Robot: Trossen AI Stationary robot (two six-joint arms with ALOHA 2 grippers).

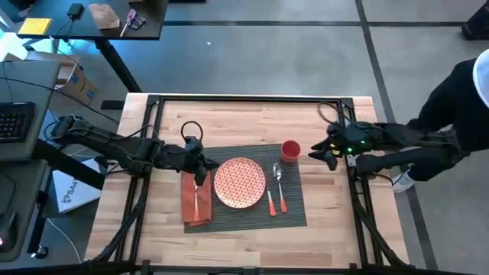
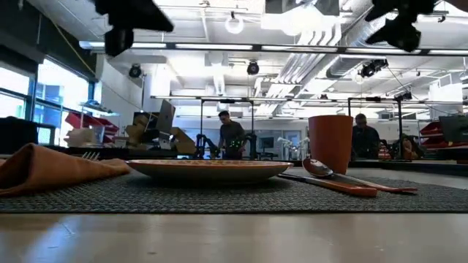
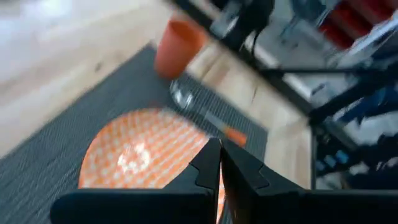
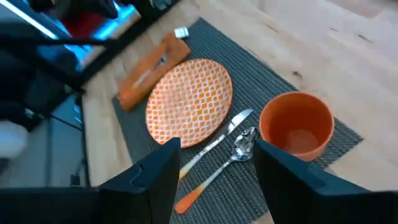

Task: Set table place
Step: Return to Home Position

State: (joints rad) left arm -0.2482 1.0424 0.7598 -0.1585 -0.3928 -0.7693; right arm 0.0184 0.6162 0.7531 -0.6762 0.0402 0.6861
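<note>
A dark ribbed placemat (image 1: 294, 214) lies mid-table. On it rest a red-and-white patterned plate (image 1: 240, 182), a red cup (image 1: 290, 150) at its far right corner, and two orange-handled utensils (image 1: 276, 200) right of the plate. An orange napkin (image 1: 196, 200) lies at the mat's left edge with a fork (image 1: 197, 195) on top. My left gripper (image 3: 219, 163) hovers shut above the plate's left rim. My right gripper (image 4: 214, 168) hovers open just right of the cup, nothing between its fingers. In the low view both arms hang well above the table.
The wooden table (image 1: 229, 118) has bare wood on all sides of the mat. Black frame rails (image 1: 359, 206) run along its left and right. A person in dark clothes (image 1: 458, 99) stands at the right edge. A cluttered dark desk (image 1: 99, 19) stands beyond the far left.
</note>
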